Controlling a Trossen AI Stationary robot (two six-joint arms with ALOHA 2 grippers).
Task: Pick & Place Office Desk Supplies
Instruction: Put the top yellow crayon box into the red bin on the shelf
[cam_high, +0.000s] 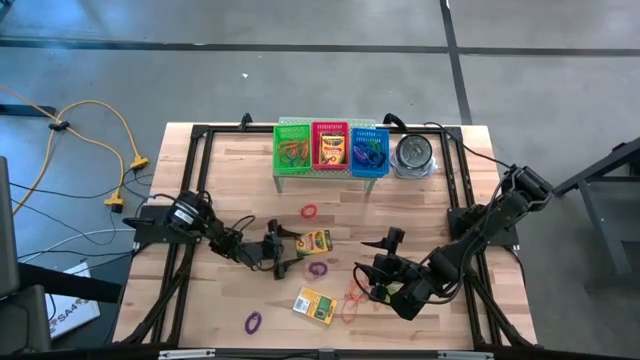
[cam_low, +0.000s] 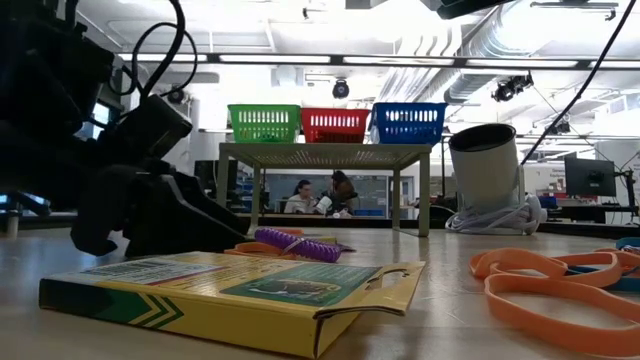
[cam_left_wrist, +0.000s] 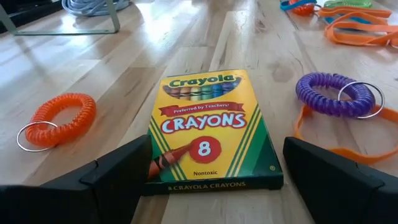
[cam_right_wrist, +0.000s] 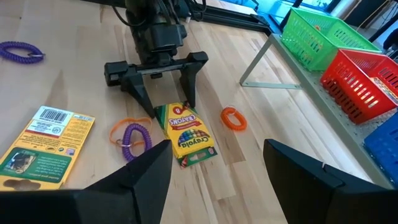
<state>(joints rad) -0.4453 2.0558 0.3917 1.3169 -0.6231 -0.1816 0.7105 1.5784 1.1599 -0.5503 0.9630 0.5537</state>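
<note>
High view shows you the left gripper (cam_high: 283, 246) at centre-left of the frame, its jaws spread wide and straddling the near end of a face-up crayon box (cam_high: 314, 241) without pinching it. Your left wrist view has that box (cam_left_wrist: 211, 128) lying flat between the two fingers (cam_left_wrist: 118, 174), with an orange coil band (cam_left_wrist: 61, 116) on one side and a purple coil band (cam_left_wrist: 333, 93) on the other. A second crayon box (cam_high: 314, 305) lies face down at lower centre. Your right gripper (cam_high: 385, 268), lower right, is spread too and holds nothing. Baskets (cam_high: 330, 148) sit on a small shelf at top centre.
</note>
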